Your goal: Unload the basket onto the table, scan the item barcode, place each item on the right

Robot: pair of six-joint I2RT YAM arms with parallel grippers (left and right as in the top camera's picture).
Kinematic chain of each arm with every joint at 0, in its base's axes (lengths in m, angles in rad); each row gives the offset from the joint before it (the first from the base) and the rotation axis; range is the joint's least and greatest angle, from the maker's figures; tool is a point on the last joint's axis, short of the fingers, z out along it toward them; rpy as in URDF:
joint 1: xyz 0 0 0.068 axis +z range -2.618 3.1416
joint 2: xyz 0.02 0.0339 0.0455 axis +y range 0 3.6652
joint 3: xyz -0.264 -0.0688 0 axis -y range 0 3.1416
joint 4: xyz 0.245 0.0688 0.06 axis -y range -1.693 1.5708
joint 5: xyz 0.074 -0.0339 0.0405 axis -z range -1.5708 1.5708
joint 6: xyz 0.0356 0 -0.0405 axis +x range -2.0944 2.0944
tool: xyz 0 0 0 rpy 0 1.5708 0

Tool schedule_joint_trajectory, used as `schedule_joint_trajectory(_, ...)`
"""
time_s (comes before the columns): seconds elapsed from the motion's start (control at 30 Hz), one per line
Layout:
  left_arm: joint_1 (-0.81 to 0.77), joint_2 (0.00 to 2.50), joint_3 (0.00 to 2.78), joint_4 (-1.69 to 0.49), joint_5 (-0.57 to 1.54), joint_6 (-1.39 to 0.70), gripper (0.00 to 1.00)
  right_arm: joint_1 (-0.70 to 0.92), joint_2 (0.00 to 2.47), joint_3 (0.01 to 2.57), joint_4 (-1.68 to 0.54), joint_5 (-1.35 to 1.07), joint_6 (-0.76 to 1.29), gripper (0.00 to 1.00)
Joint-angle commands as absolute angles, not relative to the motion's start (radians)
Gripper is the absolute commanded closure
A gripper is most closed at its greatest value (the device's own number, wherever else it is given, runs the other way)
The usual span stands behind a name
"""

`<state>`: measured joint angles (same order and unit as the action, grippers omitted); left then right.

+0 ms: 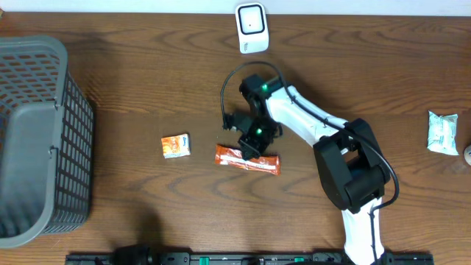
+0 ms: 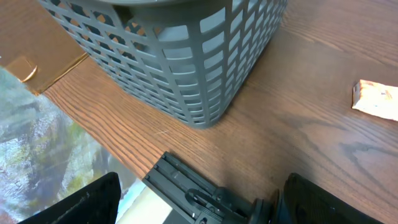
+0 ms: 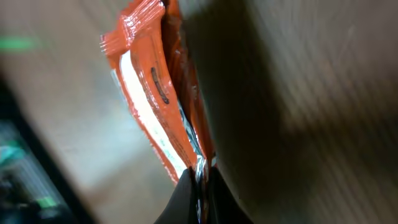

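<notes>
A long orange snack packet [image 1: 250,160] lies on the wooden table near the middle. My right gripper [image 1: 253,145] reaches down over its upper edge. In the right wrist view the packet [image 3: 152,93] stands on edge, and the right gripper [image 3: 202,190] is shut on its long edge, the foil pinched between the two dark fingers. No barcode shows on it. A white scanner [image 1: 252,28] stands at the table's far edge. My left gripper [image 2: 199,208] is open with nothing between its fingers, raised beside the table's near edge.
A grey slatted basket [image 1: 37,140] fills the left side and looms close in the left wrist view [image 2: 180,56]. A small orange packet [image 1: 175,146] lies left of centre. A white packet [image 1: 442,132] sits at the far right. A black rail [image 2: 199,190] runs along the near edge.
</notes>
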<state>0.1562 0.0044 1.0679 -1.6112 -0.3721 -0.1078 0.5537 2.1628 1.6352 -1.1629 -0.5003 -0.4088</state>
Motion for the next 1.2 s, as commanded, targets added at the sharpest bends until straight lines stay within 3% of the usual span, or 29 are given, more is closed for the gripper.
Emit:
schedule_joint_trajectory(0.0, 0.160, 0.005, 1.069, -1.689, -0.381, -0.107, 0.16, 0.513, 2.165, 1.785, -1.222, -0.719, -0.328, 0.99)
schedule_joint_trajectory(0.37, 0.160, 0.005, 1.069, -1.689, -0.381, -0.107, 0.16, 0.328, 2.165, 1.878, -1.256, -1.288, -0.159, 0.99)
schedule_joint_trajectory(0.57, 0.160, 0.005, 1.069, -1.689, -0.381, -0.107, 0.16, 0.258, 2.165, 1.878, -1.256, -1.464, -0.142, 0.99)
schedule_joint_trajectory(1.07, 0.160, 0.005, 1.069, -1.689, -0.381, -0.107, 0.16, 0.168, 2.152, 1.886, -1.178, -1.380, -0.142, 0.99)
schedule_joint_trajectory(1.17, 0.160, 0.005, 1.069, -1.689, -0.381, -0.107, 0.16, 0.165, 2.131, 1.910, -1.095, -1.259, -0.080, 0.98)
